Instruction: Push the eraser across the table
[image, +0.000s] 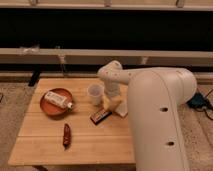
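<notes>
The eraser (100, 115) is a small dark block with a reddish stripe, lying at an angle on the light wooden slatted table (45, 150), right of centre. My gripper (111, 103) hangs at the end of the white arm (155, 120), just above and to the right of the eraser, close to or touching its right end. The arm's bulk covers the table's right side.
A white cup (94, 94) stands just left of the gripper, behind the eraser. A brown plate (45, 106) with a white tube lies at the left. A slim dark-red knife-like object (66, 135) lies at the front left. A pale pad (120, 110) sits under the arm.
</notes>
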